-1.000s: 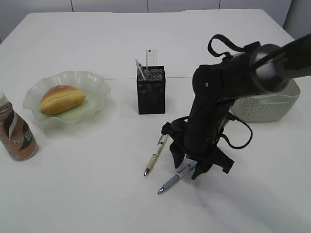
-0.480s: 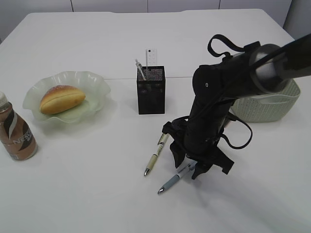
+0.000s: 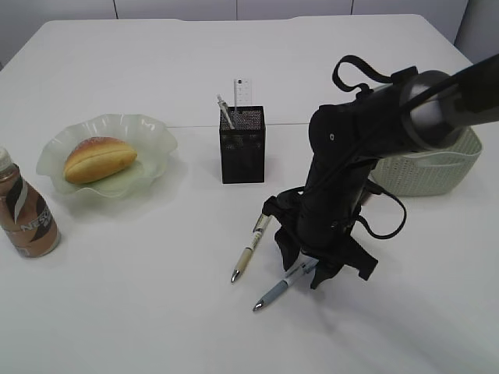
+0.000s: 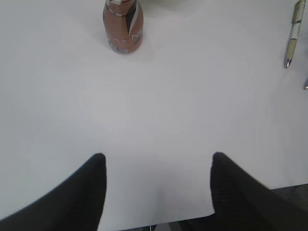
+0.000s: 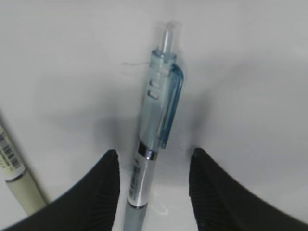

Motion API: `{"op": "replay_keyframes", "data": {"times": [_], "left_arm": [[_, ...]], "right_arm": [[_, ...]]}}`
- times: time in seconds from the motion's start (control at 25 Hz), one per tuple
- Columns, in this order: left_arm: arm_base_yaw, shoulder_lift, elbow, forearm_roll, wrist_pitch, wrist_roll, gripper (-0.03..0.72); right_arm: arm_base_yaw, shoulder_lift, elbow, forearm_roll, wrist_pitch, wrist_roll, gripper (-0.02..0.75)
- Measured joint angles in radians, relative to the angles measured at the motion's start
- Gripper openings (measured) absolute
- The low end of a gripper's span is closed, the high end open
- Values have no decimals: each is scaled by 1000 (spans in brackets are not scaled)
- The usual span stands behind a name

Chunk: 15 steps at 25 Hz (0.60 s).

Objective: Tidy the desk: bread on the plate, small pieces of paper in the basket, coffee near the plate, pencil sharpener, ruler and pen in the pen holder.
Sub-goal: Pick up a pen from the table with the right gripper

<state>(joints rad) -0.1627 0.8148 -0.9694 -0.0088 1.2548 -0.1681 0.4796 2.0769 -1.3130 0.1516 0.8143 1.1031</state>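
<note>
My right gripper [image 3: 308, 273] points down at the desk [image 3: 140, 312], open, its fingers either side of a blue pen [image 5: 154, 130] lying flat and gripped by neither. A cream pen [image 3: 251, 248] lies just to its left. The bread [image 3: 99, 158] rests on the plate [image 3: 156, 132], and the coffee [image 3: 25, 210] stands at the front left of it. The pen holder [image 3: 242, 144] holds the ruler [image 3: 242, 89] and one pen. The basket [image 3: 437, 167] sits behind the right arm. My left gripper [image 4: 159, 155] hangs open over bare desk. Pencil sharpener and paper pieces are out of view.
The left wrist view shows the coffee [image 4: 123, 24] ahead, the cream pen [image 4: 292, 36] at far right and the desk's front edge just below the fingers. The cream pen [image 5: 14, 178] lies close beside the right gripper's left finger.
My right gripper has settled very slightly lower over the blue pen. Nothing else has moved.
</note>
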Motion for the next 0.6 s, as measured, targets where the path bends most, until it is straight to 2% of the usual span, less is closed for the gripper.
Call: {"op": "replay_keyframes", "data": {"times": [0.6], "left_arm": [[0, 0, 0, 0, 0, 0, 486]], "right_arm": [[0, 0, 0, -27, 12, 22, 382]]}}
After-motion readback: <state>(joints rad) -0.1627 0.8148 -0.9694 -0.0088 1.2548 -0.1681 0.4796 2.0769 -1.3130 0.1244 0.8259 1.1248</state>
